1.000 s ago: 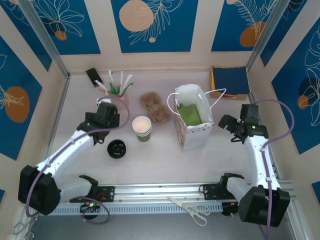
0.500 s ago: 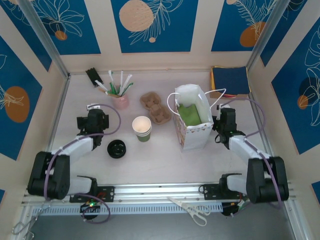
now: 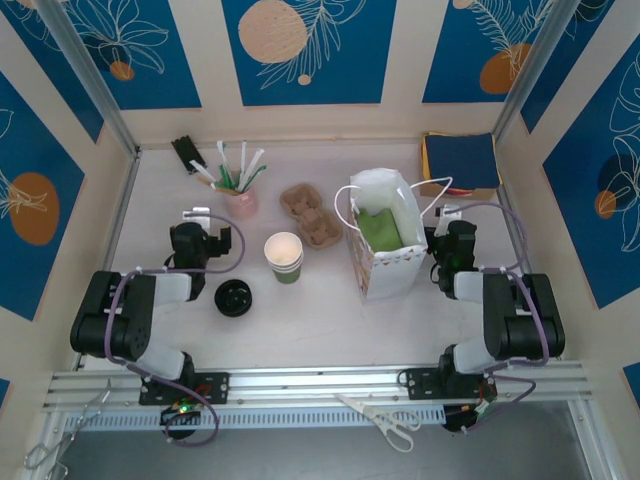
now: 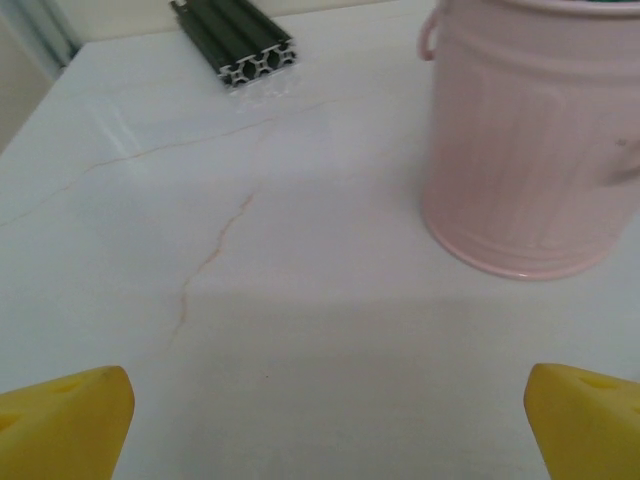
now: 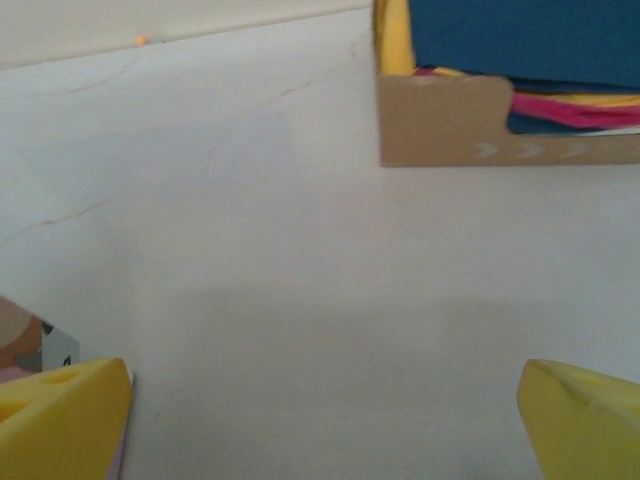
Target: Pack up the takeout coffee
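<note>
Hands both released wide, empty: left hand point(image 4: 325, 430) by pink bucket point(image 4: 530, 140), right hand point(image 5: 325, 420) beside white bag point(image 3: 388, 268) toward table's right edge. Green item point(image 3: 378, 228) sits in bag; it's not the takeout coffee. Not packed yet; next, check.

A pink pail point(image 4: 520, 150) stands near a black rail point(image 4: 235, 45) on the white table point(image 4: 300, 300).

Both arms crouch folded low, left fingers point(image 4: 62, 425) and right fingers point(image 5: 60, 415) spread wide.
</note>
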Controlling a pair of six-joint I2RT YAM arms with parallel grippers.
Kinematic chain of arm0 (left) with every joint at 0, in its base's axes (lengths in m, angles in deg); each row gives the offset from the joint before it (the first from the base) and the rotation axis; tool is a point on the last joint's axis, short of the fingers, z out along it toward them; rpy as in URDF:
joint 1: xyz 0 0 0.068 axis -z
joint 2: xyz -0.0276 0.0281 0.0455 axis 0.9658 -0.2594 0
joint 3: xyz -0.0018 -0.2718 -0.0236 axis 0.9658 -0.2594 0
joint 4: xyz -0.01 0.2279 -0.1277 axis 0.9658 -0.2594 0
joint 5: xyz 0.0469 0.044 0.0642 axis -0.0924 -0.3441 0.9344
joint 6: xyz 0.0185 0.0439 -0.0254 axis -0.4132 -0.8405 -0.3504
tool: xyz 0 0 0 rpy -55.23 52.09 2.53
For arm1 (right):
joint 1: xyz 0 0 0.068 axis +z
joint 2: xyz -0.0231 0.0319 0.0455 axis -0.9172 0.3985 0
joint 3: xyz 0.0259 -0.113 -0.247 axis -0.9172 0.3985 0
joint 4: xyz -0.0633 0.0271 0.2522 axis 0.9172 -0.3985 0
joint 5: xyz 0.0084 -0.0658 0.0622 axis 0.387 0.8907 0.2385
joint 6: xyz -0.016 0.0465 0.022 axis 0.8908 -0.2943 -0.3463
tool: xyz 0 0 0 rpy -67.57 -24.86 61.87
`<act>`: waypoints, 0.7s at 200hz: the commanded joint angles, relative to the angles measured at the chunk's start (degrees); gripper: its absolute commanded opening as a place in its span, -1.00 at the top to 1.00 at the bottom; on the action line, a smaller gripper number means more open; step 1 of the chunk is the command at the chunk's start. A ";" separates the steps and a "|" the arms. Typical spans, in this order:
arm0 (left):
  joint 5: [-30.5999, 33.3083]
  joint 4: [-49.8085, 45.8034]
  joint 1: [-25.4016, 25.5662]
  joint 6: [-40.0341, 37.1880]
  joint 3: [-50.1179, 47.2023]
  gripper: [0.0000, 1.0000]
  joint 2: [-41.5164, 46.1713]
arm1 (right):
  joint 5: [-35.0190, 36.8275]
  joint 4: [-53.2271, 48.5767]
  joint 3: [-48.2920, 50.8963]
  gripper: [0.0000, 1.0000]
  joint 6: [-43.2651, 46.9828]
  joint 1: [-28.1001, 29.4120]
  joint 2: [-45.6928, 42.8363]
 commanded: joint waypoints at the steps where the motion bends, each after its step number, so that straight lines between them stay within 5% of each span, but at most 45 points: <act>1: -6.82 7.13 -1.48 -1.22 -1.79 -0.99 -1.16 | -1.54 5.33 -0.31 -0.98 1.73 1.24 1.54; 140: -4.47 13.15 -1.69 -0.69 -4.05 -1.00 -2.46 | -1.70 4.04 -1.32 -0.98 2.22 1.43 1.97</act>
